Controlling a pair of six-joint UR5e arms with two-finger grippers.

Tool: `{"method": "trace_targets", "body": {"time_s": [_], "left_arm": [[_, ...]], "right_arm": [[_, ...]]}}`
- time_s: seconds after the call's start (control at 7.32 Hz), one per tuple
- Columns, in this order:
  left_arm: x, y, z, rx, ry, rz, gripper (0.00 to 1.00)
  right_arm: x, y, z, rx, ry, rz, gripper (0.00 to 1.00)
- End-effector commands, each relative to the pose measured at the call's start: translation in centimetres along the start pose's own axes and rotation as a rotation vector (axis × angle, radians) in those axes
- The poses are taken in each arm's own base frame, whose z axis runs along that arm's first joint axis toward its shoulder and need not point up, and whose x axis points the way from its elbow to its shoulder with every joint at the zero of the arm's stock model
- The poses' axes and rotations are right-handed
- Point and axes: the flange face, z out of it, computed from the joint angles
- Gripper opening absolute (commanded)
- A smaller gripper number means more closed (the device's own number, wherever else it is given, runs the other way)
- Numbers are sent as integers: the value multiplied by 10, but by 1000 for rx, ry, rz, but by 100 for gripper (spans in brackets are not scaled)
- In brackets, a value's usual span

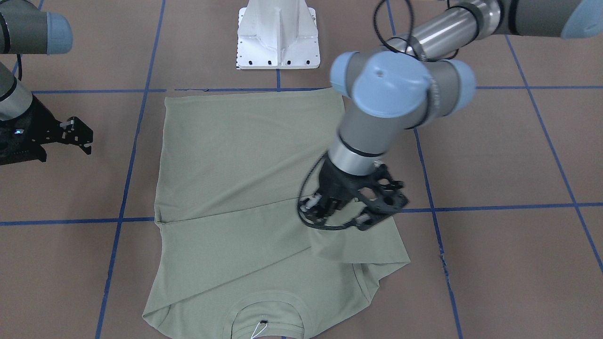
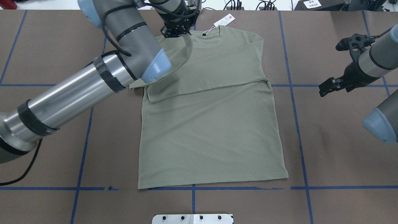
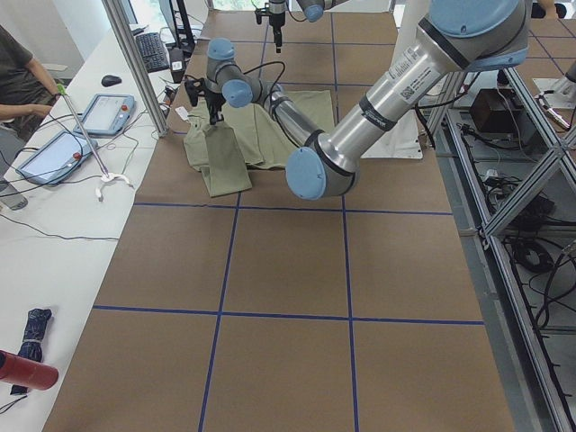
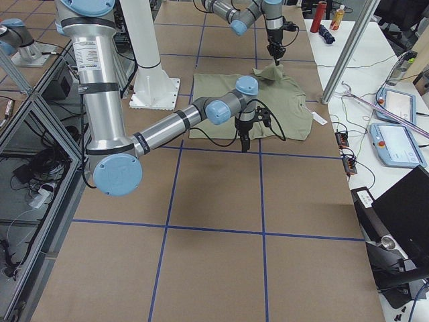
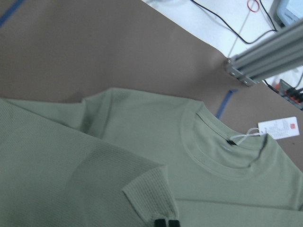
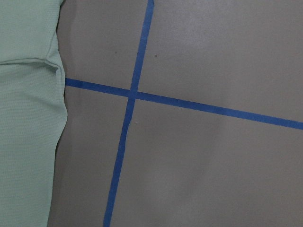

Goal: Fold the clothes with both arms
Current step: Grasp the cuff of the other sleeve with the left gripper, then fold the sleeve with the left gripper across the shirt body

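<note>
Sage-green shirt (image 2: pixel 211 130) lies flat, cuff (image 5: pixel 151 196) pinched in left fingers (image 5: pixel 162 223).

You'll find your left arm (image 1: pixel 395 94) and right arm (image 2: pixel 370 63) alike: polished silver tubes ringed with black bands, grey joint housings and round pale blue caps. A black cable (image 1: pixel 304 186) loops beside the left wrist. The black left gripper (image 1: pixel 339 212) and right gripper (image 2: pixel 331 67) have skeletal, cut-out fingers. The white base (image 1: pixel 278 42) carries a row of dark screws.
</note>
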Motion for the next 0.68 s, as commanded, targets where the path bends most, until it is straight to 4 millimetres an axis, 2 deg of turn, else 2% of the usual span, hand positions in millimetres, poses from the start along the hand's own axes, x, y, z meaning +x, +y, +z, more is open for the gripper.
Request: {"method": "trace_targets", "body": {"time_s": [0.0,0.14,0.27,0.55], "left_arm": [[38,97,40,-41,14,-40,0],[31,88,76,-30,40,-54,0],[26,81,95,-20,50,-64,0],[27,99,103,-13,51,-83,0]], "right_arm": [[7,2,2,-3,6,10,100],[7,2,4,-5,8,12,100],[7,2,4,-6,7,15,100],[6,2,5,-6,8,14,100]]}}
